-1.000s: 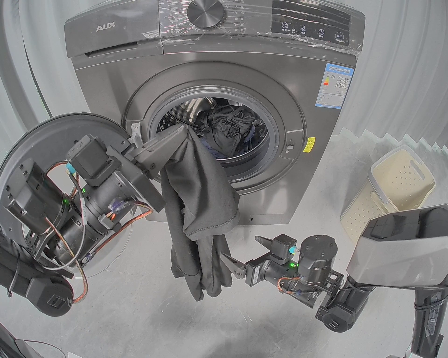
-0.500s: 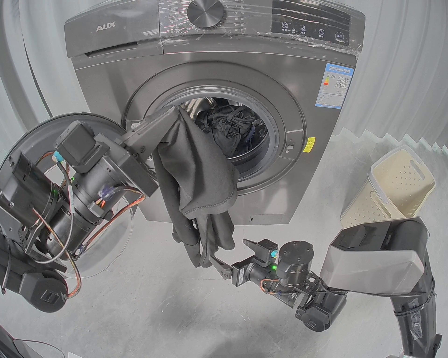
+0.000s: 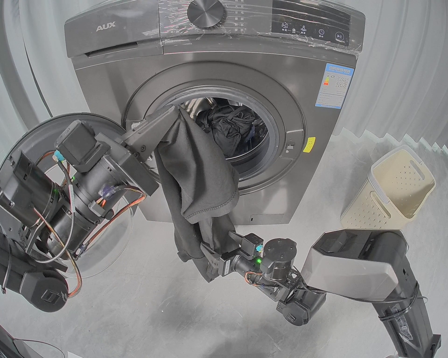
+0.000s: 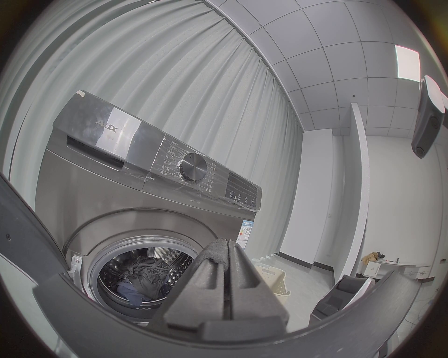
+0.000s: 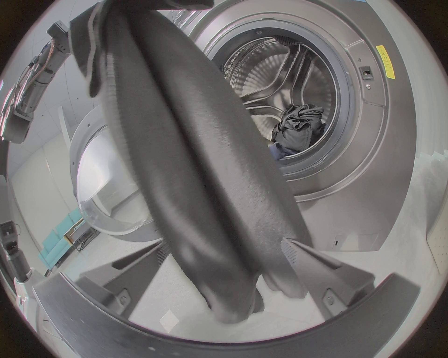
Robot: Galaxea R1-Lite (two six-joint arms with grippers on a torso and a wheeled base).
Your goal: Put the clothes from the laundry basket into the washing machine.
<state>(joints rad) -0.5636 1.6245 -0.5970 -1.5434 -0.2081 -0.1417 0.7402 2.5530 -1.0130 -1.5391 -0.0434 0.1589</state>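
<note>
Pale grey floor (image 3: 140,307) lay under it all, from where I stood. Nearest me, low in the centre of the head view, the right gripper (image 3: 215,241) was at the bottom end of a dark garment (image 3: 200,177). Its two fingers (image 5: 326,275) stood apart, and the cloth's lower tail hung down between them. I could not tell whether either pad touched the fabric.

Higher up, left of centre, the left gripper (image 3: 170,116) had its fingers pressed together on the garment's top edge, right at the left rim of the drum opening. The garment drooped from that pinch in long folds. It was charcoal grey and soft-looking, with a stitched hem curling across its middle.

Behind it stood the washing machine (image 3: 280,84), steel grey, with its round door (image 3: 42,135) swung open to the left side of the frame. More dark clothes (image 3: 228,126) lay bunched inside the drum. A blue and white label (image 3: 334,86) sat on the machine's front at upper right, with a small yellow sticker (image 3: 309,144) beside the opening. Small markings ringed the dial (image 3: 206,12), too fine to read.

The cream, perforated laundry basket (image 3: 364,209) stood on the floor at the right. A pleated curtain (image 3: 401,70) hung behind.
</note>
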